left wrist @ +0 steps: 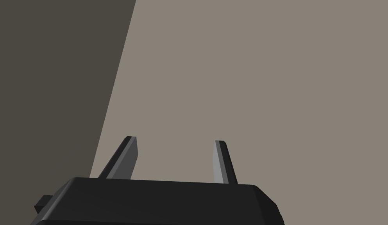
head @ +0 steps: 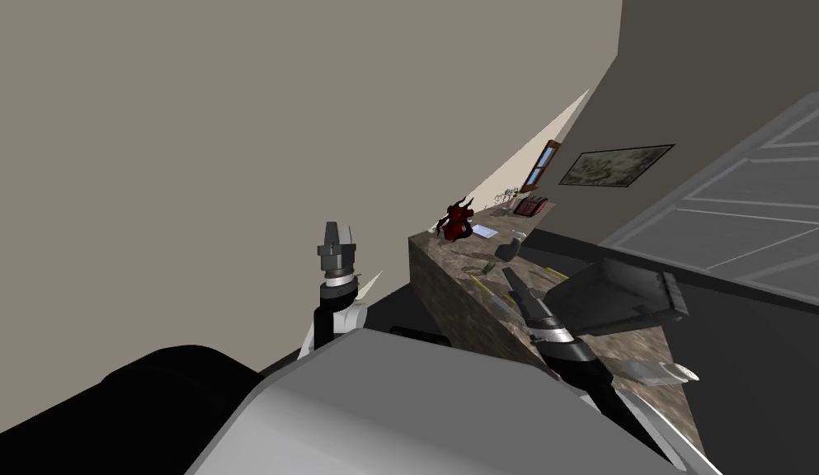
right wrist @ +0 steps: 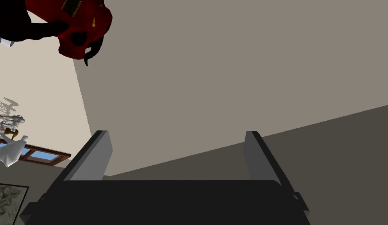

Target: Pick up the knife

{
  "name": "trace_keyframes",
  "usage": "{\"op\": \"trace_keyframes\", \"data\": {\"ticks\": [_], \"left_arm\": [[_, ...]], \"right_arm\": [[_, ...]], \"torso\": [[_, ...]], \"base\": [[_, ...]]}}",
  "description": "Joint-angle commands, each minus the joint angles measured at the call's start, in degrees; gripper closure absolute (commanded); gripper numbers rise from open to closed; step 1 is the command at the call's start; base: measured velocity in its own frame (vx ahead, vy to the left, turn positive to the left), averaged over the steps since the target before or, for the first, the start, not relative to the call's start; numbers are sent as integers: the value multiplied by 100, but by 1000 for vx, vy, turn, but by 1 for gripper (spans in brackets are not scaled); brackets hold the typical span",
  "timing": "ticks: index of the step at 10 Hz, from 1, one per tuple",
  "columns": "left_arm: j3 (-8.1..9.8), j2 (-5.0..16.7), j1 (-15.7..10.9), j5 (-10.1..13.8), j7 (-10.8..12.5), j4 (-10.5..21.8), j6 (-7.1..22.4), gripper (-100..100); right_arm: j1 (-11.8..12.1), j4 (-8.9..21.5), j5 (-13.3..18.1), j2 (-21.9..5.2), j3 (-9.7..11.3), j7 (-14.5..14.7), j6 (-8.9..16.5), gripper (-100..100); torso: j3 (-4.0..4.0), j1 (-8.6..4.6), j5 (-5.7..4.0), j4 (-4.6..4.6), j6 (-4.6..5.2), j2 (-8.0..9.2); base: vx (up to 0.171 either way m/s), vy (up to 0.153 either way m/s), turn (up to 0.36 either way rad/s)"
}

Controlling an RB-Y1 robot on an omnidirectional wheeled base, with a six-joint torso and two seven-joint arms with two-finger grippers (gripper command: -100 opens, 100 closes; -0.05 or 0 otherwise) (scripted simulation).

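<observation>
Brown mottled stone counter point(head: 449, 289) carries slim grey knife point(head: 498, 303), lying flat just beside right gripper point(head: 510, 277) fingers, not between them. Right fingers point(right wrist: 97, 156) wide apart, empty; dark red horned figure point(right wrist: 77, 27) well beyond tips. Left gripper point(left wrist: 175, 158) apart from counter, fingers spread, empty.

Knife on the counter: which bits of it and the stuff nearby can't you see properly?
- Knife: in the head view it is a small grey blade beside the right gripper's fingers. Its dark end blends into my right forearm.
- Small thin things beside the right gripper: too small in the head view to name.
- Counter top under the right jaws: the right wrist view faces the wall and a red figure, not down.
</observation>
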Motion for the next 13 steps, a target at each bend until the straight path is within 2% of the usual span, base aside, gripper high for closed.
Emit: {"op": "trace_keyframes", "data": {"ticks": [1,2,3,4,5,6,7,8,9,10,11,12,13], "left_arm": [[0,0,0,0,0,0,0,0],[0,0,0,0,0,0,0,0],[0,0,0,0,0,0,0,0],[0,0,0,0,0,0,0,0],[0,0,0,0,0,0,0,0],[0,0,0,0,0,0,0,0],[0,0,0,0,0,0,0,0],[0,0,0,0,0,0,0,0],[0,0,0,0,0,0,0,0],[0,0,0,0,0,0,0,0],[0,0,0,0,0,0,0,0],[0,0,0,0,0,0,0,0],[0,0,0,0,0,0,0,0]], "right_arm": [[115,187,112,-286,-69,103,50,-100],[115,187,112,-362,-69,103,50,-100],[245,335,197,-570,-152,175,90,-100],[245,335,197,-649,-152,175,90,-100],[380,489,283,-882,-232,246,128,-100],[380,489,283,-937,-232,246,128,-100],[519,650,370,-1143,-308,316,164,-100],[519,650,370,-1225,-308,316,164,-100],[663,819,458,-1435,-379,385,198,-100],[663,819,458,-1508,-379,385,198,-100],[811,995,546,-1728,-446,453,229,-100],[811,995,546,-1785,-446,453,229,-100],[962,1178,632,-1996,-509,517,257,-100]], "torso": [[0,0,0,0,0,0],[0,6,1,0,-1,0],[3,6,1,1,0,5],[5,6,2,2,0,8],[6,3,1,2,0,10],[4,2,1,2,0,7],[3,4,0,1,0,6],[2,4,1,1,-1,3],[4,6,1,2,0,7],[4,11,3,2,0,7],[6,11,2,3,0,11],[5,12,2,2,-1,9],[6,9,2,2,0,10]], "base": [[76,20,86],[56,16,35],[54,16,101],[45,4,30],[63,5,68],[61,7,46],[66,12,93],[54,14,52],[58,27,100],[44,23,47],[53,27,98],[47,15,47],[51,36,110]]}}
